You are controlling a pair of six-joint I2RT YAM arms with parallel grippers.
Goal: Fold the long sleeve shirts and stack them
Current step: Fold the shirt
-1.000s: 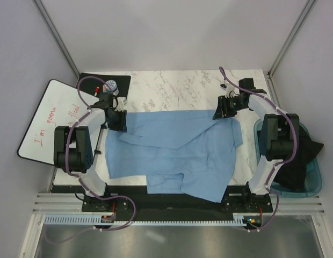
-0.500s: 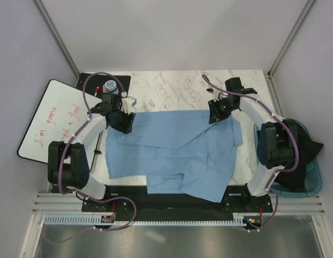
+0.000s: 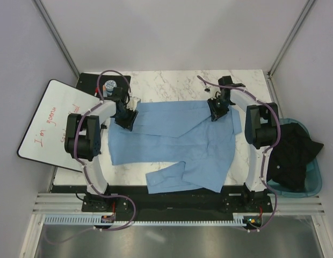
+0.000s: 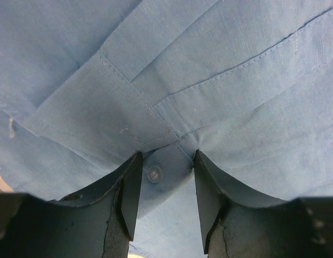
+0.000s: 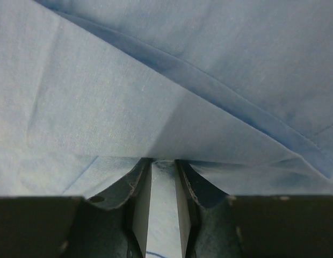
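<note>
One light-blue long sleeve shirt point(image 3: 177, 142) lies spread on the marble table point(image 3: 172, 83), with a sleeve folded across its near edge. My left gripper point(image 3: 126, 115) is at the shirt's far left corner. In the left wrist view the gripper point(image 4: 166, 161) has a buttoned fold of the shirt point(image 4: 209, 80) between its jaws, which stand partly apart. My right gripper point(image 3: 215, 114) is at the shirt's far right corner. In the right wrist view the gripper point(image 5: 164, 164) is pinched narrowly on an edge of the shirt point(image 5: 156, 80).
A blue bin point(image 3: 313, 185) holding dark cloth point(image 3: 295, 156) stands at the table's right edge. A whiteboard point(image 3: 48, 118) with red writing lies at the left. A black mat point(image 3: 88, 80) with a small capped container point(image 3: 109, 86) sits at the far left.
Both grippers moved only a little, dragging the shirt's far edge away from the bases. The shirt now lies flatter and further back.
</note>
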